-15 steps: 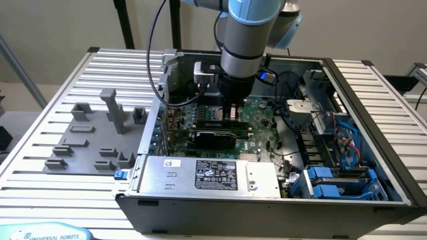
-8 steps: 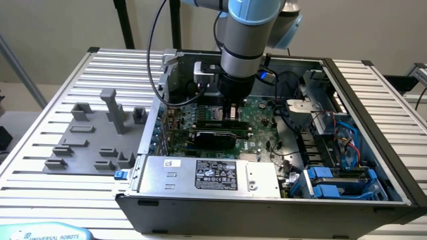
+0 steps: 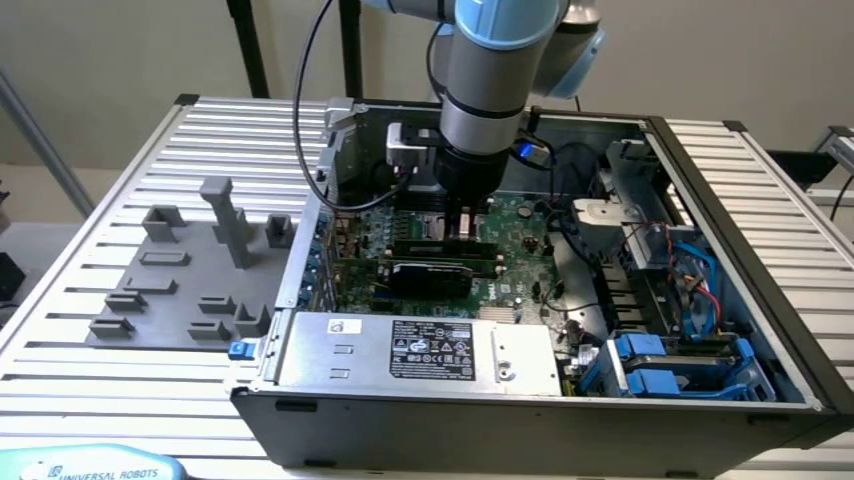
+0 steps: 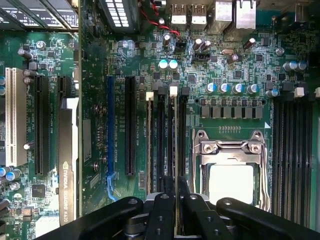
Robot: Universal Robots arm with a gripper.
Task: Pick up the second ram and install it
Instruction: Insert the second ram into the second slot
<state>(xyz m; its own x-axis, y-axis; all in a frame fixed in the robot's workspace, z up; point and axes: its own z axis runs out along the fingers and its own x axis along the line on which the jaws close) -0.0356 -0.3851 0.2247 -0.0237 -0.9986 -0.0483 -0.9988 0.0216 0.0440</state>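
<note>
My gripper (image 3: 463,232) reaches down into the open computer case (image 3: 747,250), over the motherboard's memory slots. In the wrist view its black fingers (image 4: 165,200) stand close together, shut on the second ram (image 4: 171,140). The ram shows edge-on as a thin strip lying along a slot with a white latch (image 4: 173,90). In the exterior view it is a long narrow stick (image 3: 424,246) just under the fingertips, level with the board. A pale strip (image 4: 150,145) fills the neighbouring slot. My gripper (image 4: 175,187) is centred on the stick's length.
The black-covered graphics card (image 3: 430,277) stands apart from the memory slots (image 4: 67,165). On their other side lies the CPU socket (image 4: 231,165). The power supply (image 3: 420,350) fills the case front and blue drive bays (image 3: 667,365) sit at the exterior view's right. A grey fixture plate (image 3: 187,270) lies outside.
</note>
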